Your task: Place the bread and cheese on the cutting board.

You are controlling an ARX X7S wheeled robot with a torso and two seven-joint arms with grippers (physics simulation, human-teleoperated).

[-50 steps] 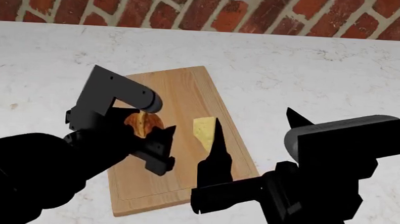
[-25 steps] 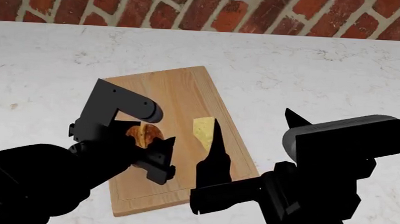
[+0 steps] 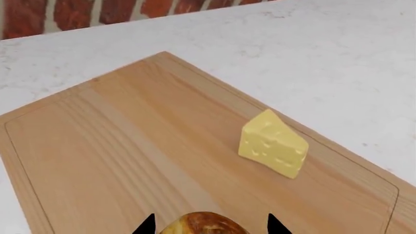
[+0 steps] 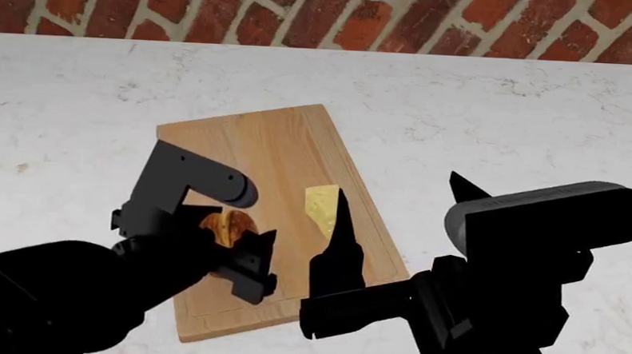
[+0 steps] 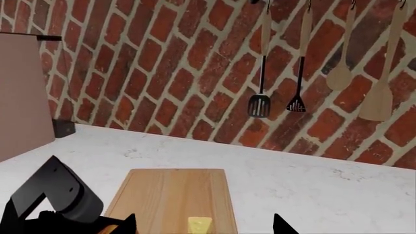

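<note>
A: White marbled counter (image 4: 511, 113), red brick wall (image 4: 301, 16) at the far edge. Black slotted spatulas (image 5: 258, 105) and pale wooden spoons (image 5: 377, 105) hang on the brick.

B: Cutting board?

A: Cutting board (image 4: 285, 144) mid-counter, light wood, lengthwise grain, shallow groove just inside the rim, long axis running near to far.

B: Cheese?

A: Cheese (image 3: 273, 144) lies on the board toward its right edge. Pale yellow wedge, a few small holes in the faces, nothing touching it.

B: Bread?

A: Bread (image 4: 228, 225) over the board's left half, left of the cheese and apart from it. Golden-brown glossy crust, darker streaks. Only its top shows in the left wrist view.

B: Left claw?

A: Left gripper (image 4: 223, 237) has a finger on each side of the roll and looks clamped on it. Can't tell whether the roll touches the wood.

B: Right?

A: Right gripper (image 4: 341, 226) is near the board's right edge, just nearer than the cheese, fingertips spread apart, holding nothing.
</note>
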